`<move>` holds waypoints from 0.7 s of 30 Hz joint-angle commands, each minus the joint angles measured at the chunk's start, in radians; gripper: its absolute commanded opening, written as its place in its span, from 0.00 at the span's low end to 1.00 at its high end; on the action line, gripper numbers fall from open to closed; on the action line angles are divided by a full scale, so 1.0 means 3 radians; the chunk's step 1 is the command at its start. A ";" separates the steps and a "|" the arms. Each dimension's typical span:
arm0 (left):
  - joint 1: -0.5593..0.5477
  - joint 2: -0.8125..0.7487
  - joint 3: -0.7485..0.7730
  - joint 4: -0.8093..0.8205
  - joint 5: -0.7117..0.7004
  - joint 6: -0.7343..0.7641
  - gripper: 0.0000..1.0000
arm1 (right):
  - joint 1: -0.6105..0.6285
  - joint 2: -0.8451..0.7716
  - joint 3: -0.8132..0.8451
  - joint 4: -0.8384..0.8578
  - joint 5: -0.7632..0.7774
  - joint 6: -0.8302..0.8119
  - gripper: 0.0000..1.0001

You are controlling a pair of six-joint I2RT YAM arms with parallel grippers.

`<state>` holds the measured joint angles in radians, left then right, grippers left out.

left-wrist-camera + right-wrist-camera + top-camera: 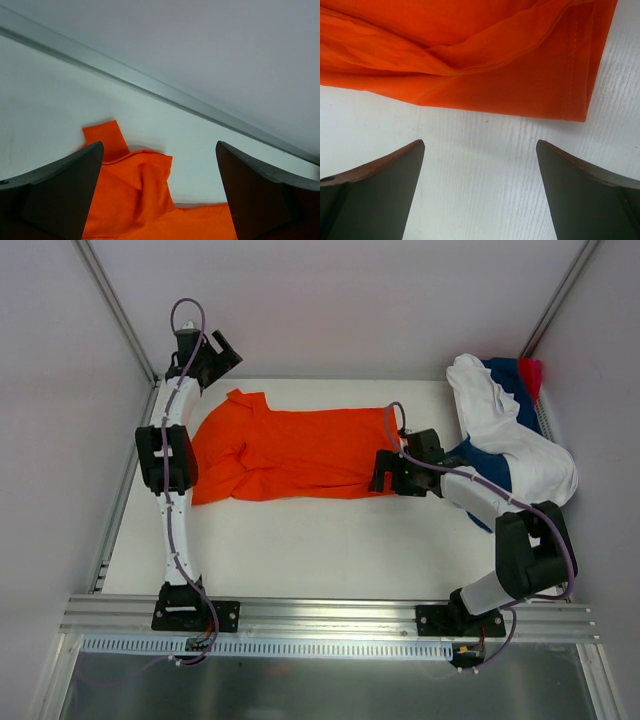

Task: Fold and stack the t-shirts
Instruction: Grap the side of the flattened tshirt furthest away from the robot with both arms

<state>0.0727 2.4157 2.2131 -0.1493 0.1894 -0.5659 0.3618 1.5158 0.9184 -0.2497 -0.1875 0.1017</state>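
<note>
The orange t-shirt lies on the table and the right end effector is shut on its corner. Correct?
No. The orange t-shirt lies on the table, but the right end effector is open near its corner, gripping nothing; the right wrist view shows it.

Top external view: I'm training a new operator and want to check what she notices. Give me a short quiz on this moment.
1. True or false: the right gripper is clamped on the orange t-shirt.
2. Where does the white t-shirt lie? A: the table's far right corner; B: its far left corner; C: its near edge.
3. Which colour shows beneath the white one?
Key: 1 false, its jaws stand open over bare table beside the hem; 2 A; 3 the navy t-shirt.
</note>
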 commanded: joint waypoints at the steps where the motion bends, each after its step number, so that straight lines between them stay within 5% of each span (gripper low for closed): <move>1: -0.0002 0.0170 0.0114 -0.0295 -0.0406 -0.0107 0.96 | -0.0004 -0.0231 -0.0044 0.0316 0.0073 0.0019 0.99; 9: -0.0027 0.0241 -0.0234 -0.0290 -0.0519 -0.0782 0.93 | 0.0001 -0.0195 0.0022 0.0301 0.0211 -0.0073 0.99; 21: -0.0140 0.0609 0.0226 -0.0208 -0.0509 -0.0951 0.91 | 0.0001 -0.0159 0.0007 0.0265 0.0216 -0.0083 0.99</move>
<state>0.0387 2.5591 2.2185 -0.2253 0.0471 -0.8135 0.3618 1.4822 0.9028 -0.1871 -0.1345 0.0921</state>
